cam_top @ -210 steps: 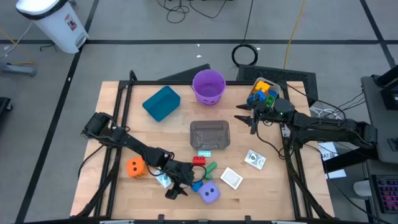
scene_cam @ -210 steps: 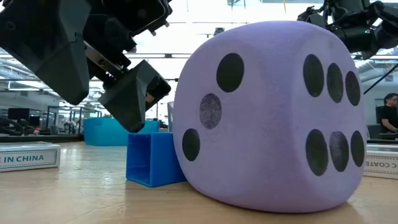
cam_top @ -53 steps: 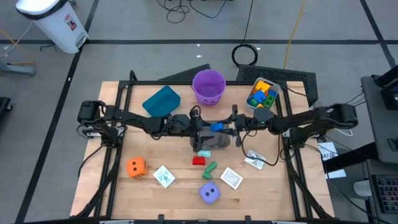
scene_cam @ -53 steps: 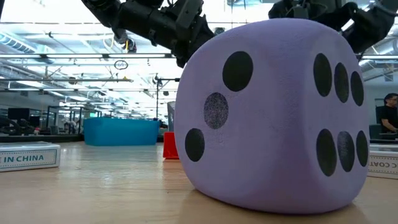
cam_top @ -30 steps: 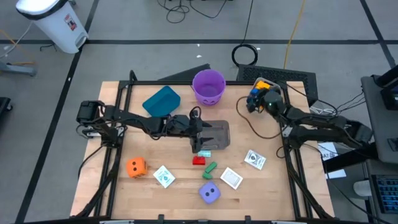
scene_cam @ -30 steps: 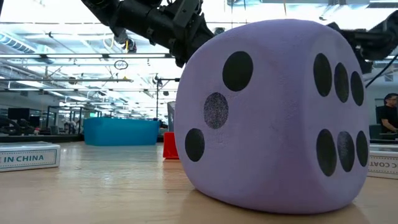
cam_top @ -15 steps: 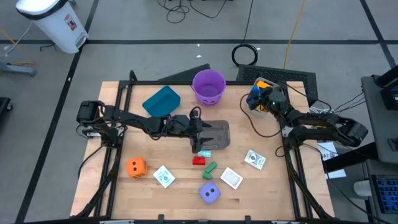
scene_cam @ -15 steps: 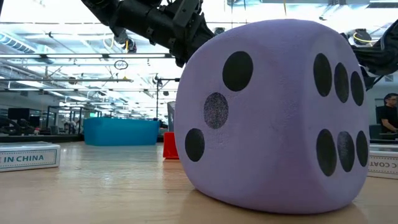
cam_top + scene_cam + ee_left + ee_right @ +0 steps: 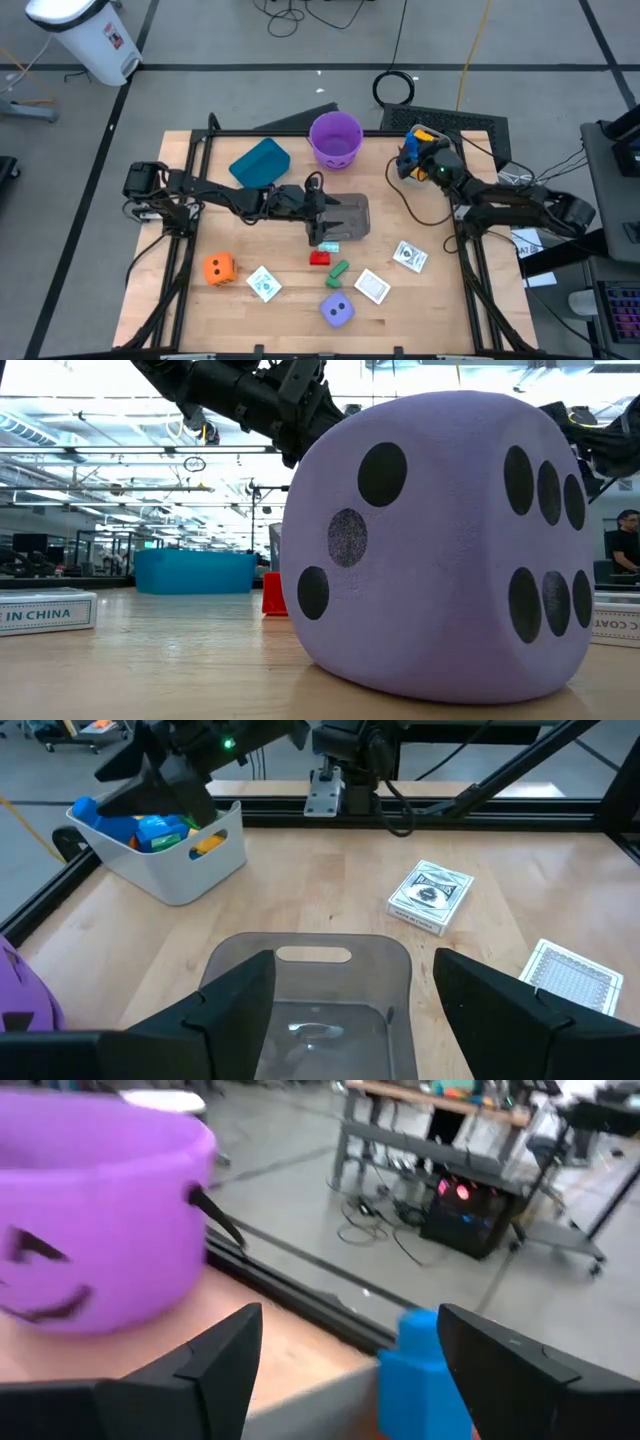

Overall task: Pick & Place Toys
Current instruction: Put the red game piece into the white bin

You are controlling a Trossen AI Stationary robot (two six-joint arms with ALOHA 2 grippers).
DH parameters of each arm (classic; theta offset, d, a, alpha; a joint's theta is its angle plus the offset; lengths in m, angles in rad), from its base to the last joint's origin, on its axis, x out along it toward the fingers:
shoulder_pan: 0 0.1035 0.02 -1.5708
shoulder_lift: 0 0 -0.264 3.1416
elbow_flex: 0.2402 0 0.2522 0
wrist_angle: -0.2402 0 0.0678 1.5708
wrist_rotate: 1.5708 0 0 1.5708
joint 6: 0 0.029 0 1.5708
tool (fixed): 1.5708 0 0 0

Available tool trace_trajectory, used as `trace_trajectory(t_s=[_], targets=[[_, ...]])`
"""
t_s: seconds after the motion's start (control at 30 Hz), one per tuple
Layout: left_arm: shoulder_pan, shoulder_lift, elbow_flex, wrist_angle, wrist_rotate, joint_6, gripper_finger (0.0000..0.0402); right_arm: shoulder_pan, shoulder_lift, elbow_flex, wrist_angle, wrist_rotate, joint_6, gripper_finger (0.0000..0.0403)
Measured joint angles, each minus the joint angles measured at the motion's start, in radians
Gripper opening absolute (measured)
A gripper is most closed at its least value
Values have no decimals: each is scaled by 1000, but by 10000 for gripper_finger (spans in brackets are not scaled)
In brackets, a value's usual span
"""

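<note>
The right jaws stand apart over the white tub, a blue block loose between them above the other blocks. The left jaws hang apart and empty over the clear tub mid-worktop, with two cards just beyond.

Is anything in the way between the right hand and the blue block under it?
Nothing visible. The right hand is open right above the blue block, which sits in the white tub at the table's far right corner. The purple bucket stands off to one side.
</note>
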Motion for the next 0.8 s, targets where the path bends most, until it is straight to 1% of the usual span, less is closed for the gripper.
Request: trace_trajectory(t_s=[0.2, 0.37, 0.47, 0.57, 0.67, 0.8], targets=[[-2, 0, 0, -14, 7, -31, 280, 102, -99, 0, 7, 0, -3, 272], [-31, 0, 0, -90, 81, -49, 280, 169, -162, 0, 6, -1, -3, 272], [-69, 1, 0, -140, 138, 4, 280, 185, -177, 0, 3, 0, -3, 269], [-125, 1, 0, -168, 154, 77, 280, 188, -178, 0, 2, 0, -2, 268], [-179, 1, 0, -208, 126, 101, 280, 188, -178, 0, -3, 1, -2, 267], [-227, 1, -13, -291, 39, 88, 280, 188, -178, 0, -5, 1, 1, 267]])
